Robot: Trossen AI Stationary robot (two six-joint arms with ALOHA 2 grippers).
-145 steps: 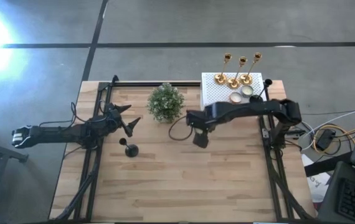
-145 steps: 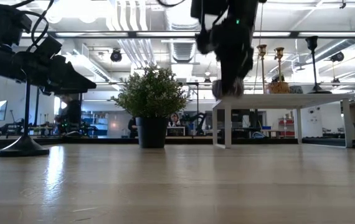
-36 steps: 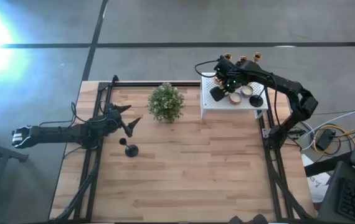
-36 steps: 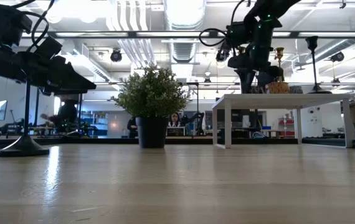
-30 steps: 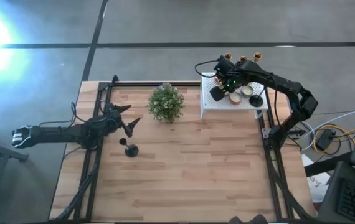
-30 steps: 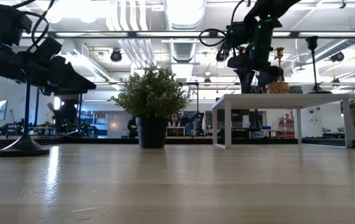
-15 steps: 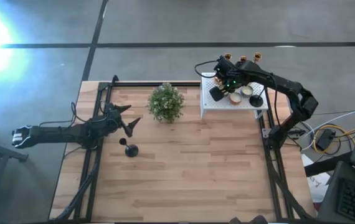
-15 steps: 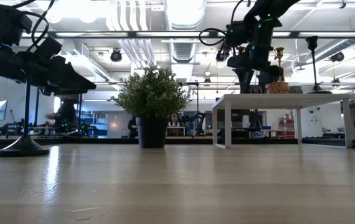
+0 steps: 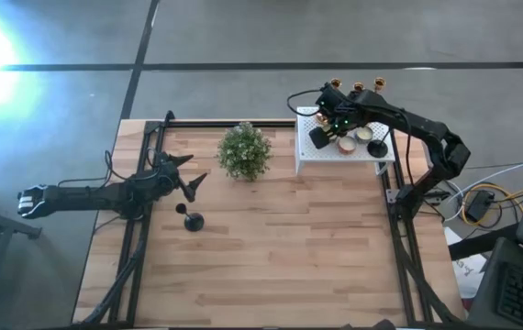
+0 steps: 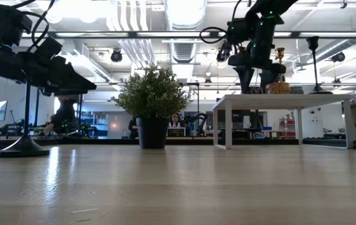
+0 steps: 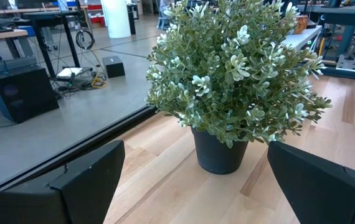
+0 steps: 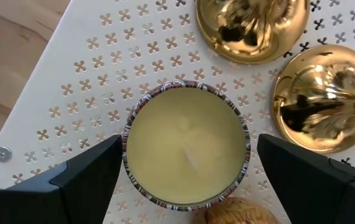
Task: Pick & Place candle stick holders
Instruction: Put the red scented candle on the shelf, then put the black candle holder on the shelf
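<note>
Three gold candle stick holders stand on their round bases on the white perforated box at the table's far right. One black holder stands there too. Another black holder stands on the table at the left. My right gripper is open and points down over the box. Its fingers stand on either side of a round candle tin, beside two gold bases; I see no touch. My left gripper is open and empty above the table's left, just beyond the black holder.
A bushy potted plant stands at the table's far middle, right in front of my left gripper in the left wrist view. A second candle tin sits on the box. Bare wood fills the table's middle and near side.
Some seconds ago my right gripper was above the table's middle; it has gone to the far right, over the white box. In the last second both arms have kept nearly still.
</note>
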